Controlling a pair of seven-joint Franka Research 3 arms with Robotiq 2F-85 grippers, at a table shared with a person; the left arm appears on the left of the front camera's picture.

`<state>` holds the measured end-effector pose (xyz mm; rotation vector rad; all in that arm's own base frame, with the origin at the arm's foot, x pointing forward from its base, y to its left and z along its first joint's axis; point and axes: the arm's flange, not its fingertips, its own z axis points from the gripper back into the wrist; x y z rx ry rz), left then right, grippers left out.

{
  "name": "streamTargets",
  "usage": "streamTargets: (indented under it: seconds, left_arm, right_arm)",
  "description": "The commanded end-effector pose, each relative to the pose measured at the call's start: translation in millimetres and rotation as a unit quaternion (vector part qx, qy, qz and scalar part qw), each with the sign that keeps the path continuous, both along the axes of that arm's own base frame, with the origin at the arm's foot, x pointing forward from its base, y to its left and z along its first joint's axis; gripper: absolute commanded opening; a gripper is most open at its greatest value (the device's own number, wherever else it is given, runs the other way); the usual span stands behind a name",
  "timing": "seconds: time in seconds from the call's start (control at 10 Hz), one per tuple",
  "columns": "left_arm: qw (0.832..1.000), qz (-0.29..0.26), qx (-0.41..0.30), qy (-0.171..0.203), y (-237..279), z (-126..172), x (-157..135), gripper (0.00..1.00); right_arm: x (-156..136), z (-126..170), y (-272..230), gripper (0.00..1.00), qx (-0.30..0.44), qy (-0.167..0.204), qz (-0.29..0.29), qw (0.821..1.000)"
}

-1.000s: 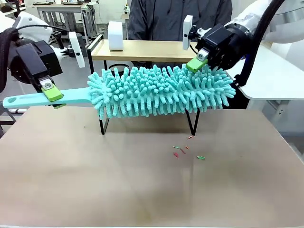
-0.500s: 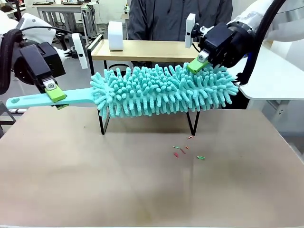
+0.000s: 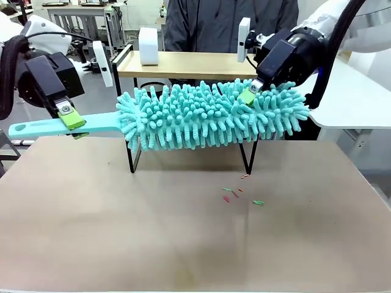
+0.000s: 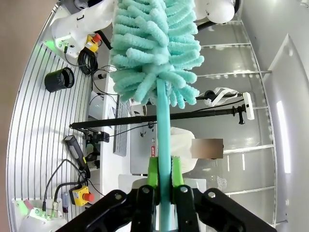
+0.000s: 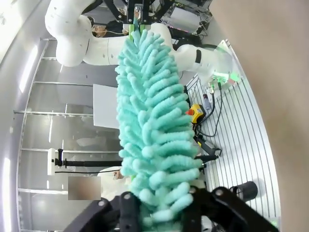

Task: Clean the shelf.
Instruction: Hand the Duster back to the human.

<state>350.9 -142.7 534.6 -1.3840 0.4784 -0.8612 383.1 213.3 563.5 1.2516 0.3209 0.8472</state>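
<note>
A teal fluffy duster hangs level in front of the shelf, a light wooden board on thin black legs. My left gripper is shut on the duster's flat teal handle at the left. In the left wrist view the green fingers clamp the handle. My right gripper is sunk into the fibres near the duster's right end, shut on them. In the right wrist view the duster head runs away from my right gripper.
A white box stands on the shelf's top board at the left. Small red and green scraps lie on the brown table in front of the shelf. A person in a dark jacket stands behind it.
My right gripper has closed on the duster's right end and sunk into the fibres. The duster has shifted slightly to the right. My left gripper still holds the handle.
</note>
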Motion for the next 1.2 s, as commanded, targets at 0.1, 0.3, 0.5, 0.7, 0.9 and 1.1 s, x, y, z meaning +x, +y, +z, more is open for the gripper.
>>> streamTargets:
  seconds: [0.1, 0.3, 0.5, 0.7, 0.9, 1.1]
  left_arm:
    - [1.000, 0.008, -0.006, 0.000, 2, 6, 4, 0.12]
    - [1.000, 0.011, -0.003, -0.006, 2, 5, 3, 0.12]
    - [1.000, 0.018, 0.003, -0.017, 3, 7, 2, 0.23]
    - [0.997, 0.047, -0.030, -0.046, 18, 24, 1, 0.80]
    - [0.980, 0.149, -0.055, -0.118, 60, 51, -3, 1.00]
    - [0.919, 0.322, -0.123, -0.190, 126, 74, -19, 1.00]
  right_arm:
    - [5, 3, -2, 0.00, -0.030, 0.008, 0.002, 1.000]
    - [5, 3, -3, 0.00, -0.032, 0.010, -0.012, 0.999]
    - [5, 3, -4, 0.00, -0.028, 0.010, -0.020, 0.999]
    - [6, 7, -9, 0.00, -0.032, 0.011, -0.022, 0.999]
    - [4, 13, -22, 0.00, -0.018, 0.006, -0.032, 0.999]
    - [-6, 34, -58, 0.00, 0.010, -0.009, -0.056, 0.998]
